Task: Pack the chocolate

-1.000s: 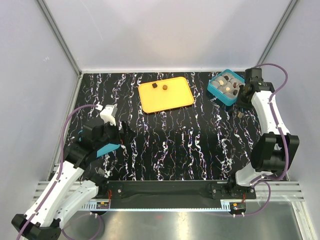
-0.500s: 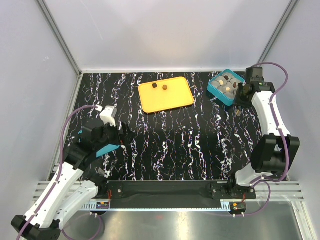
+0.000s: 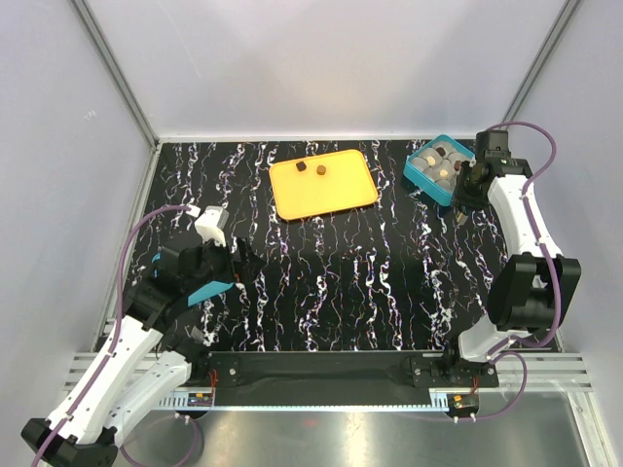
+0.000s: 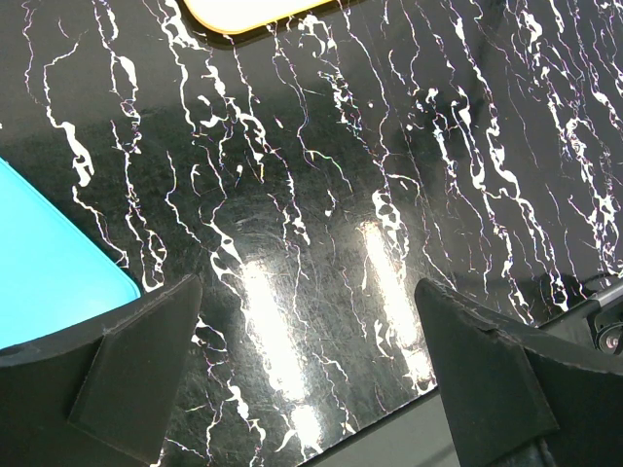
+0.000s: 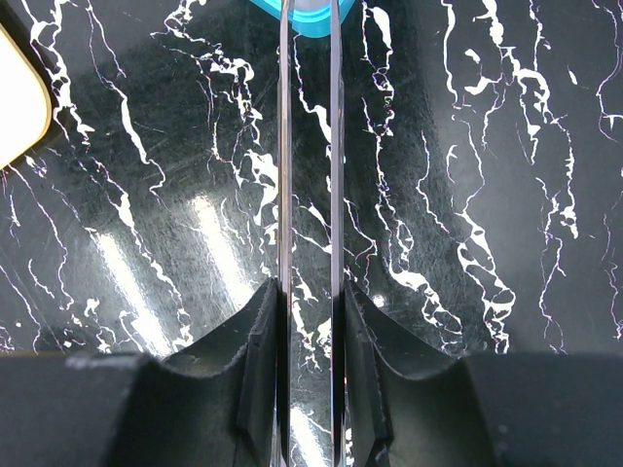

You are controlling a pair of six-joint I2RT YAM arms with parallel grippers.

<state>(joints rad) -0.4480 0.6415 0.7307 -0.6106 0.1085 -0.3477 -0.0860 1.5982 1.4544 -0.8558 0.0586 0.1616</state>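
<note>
Two dark brown chocolates [image 3: 302,166] [image 3: 320,170] lie on the orange tray [image 3: 341,190]. Several more chocolates, brown and cream, sit in the teal box [image 3: 419,178] at the back right. My right gripper [image 3: 460,199] hangs just in front of the box's near right side, shut on metal tweezers [image 5: 283,146]. The tweezer tips are empty and point at the box's corner [image 5: 311,21]. My left gripper [image 4: 311,321] is open and empty, well above the bare table at the front left.
A flat teal lid [image 4: 49,263] lies under my left arm and also shows in the top view [image 3: 209,290]. The orange tray's edge shows in the left wrist view [image 4: 243,10] and the right wrist view [image 5: 15,107]. White walls enclose the black marbled table.
My right gripper with the tweezers has shifted slightly left and back, closer to the teal box. The left arm has not moved.
</note>
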